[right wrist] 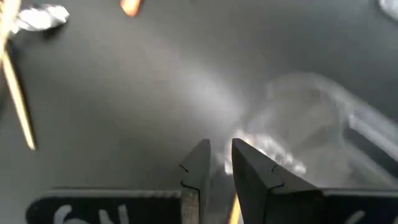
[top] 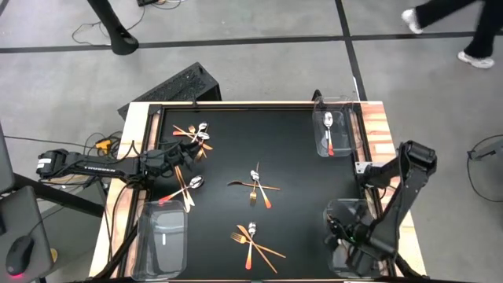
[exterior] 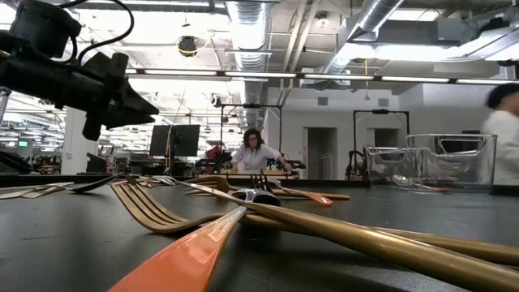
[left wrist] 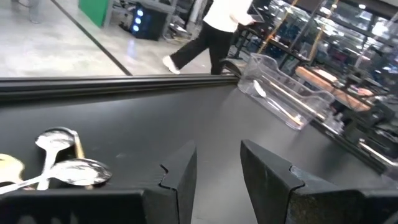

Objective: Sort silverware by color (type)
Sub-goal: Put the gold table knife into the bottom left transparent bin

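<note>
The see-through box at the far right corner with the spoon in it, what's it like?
The bin is clear plastic, open on top, with tall see-through walls. It sits upright on the black mat at its far right corner. Inside lies one spoon, shiny silver bowl and red-orange handle, flat on the bottom. Neither gripper touches it. In the low view it shows at the right, glassy and glinting.

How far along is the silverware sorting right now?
Early. One red-handled silver spoon lies in the far-right clear plastic bin. The right gripper, over the near-right clear bin, seems to hold a gold piece, jaws nearly closed. The left gripper is open and empty by the far-left cluster. The centre cluster and near cluster remain.
</note>
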